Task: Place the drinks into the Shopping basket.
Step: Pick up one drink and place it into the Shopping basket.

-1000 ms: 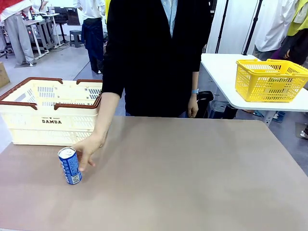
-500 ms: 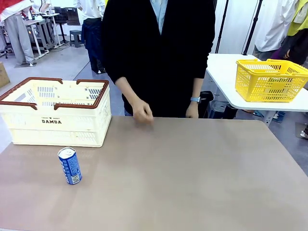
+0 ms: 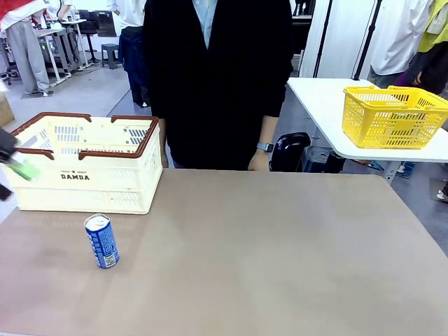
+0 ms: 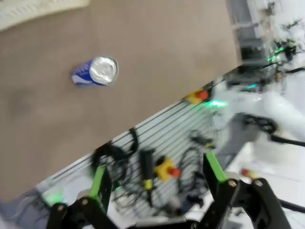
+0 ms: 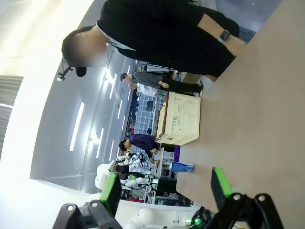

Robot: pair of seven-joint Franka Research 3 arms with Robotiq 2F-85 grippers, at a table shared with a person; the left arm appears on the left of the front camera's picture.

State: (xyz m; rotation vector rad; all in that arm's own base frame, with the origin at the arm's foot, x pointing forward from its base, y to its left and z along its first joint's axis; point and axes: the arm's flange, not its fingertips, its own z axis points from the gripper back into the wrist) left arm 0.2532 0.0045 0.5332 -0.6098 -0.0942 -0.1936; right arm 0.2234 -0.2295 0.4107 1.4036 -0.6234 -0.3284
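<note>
Front view, drink: the blue drink can (image 3: pixel 102 241) is standing upright on the brown table (image 3: pixel 280 259), toward the robot's left, near the Shopping basket's front wall but not touching it.
Front view, basket: the Shopping basket (image 3: pixel 84 183) is sitting at the table's far left, its brown rim and handles showing on top.
Front view, person: the person (image 3: pixel 210 77) is standing at the far side behind the table's middle, both arms hanging down and off the table.
Front view, left arm: the left gripper (image 3: pixel 21 168) is showing as a blur at the picture's left edge, in front of the basket's left end.
Left wrist view: the left gripper's fingers are standing spread wide with nothing between them, and the can is appearing well beyond them on the table, silver top facing the camera.
Right wrist view: the right gripper (image 5: pixel 165 191) is holding its fingers spread wide and empty, with the basket and the can showing far off across the table.
Side table: a yellow mesh basket (image 3: pixel 392 115) is resting on a white side table (image 3: pixel 322 105) at the right.
</note>
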